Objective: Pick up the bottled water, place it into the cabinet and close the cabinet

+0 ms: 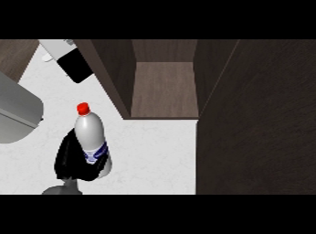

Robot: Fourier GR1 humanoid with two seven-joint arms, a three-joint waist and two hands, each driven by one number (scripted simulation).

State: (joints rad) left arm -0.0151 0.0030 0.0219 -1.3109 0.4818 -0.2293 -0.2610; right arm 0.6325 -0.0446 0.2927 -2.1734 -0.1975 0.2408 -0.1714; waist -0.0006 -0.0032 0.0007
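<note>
A white water bottle (90, 132) with a red cap (83, 108) and a blue label shows at the lower left, cap pointing away from me. My left hand (71, 157) is curled round its lower half and hides the base, so I cannot tell whether the bottle rests on the white counter (154, 151) or is lifted. The dark wood cabinet (164, 89) stands open to the upper right of the bottle, with its shelf bare. Its door (265, 119) is swung out and fills the right side. My right hand is out of sight.
A large grey rounded body (9, 109) fills the left edge, close beside the bottle. A white and black object (70, 59) lies at the back left. The cabinet's left wall (113, 77) stands between the bottle and the shelf opening.
</note>
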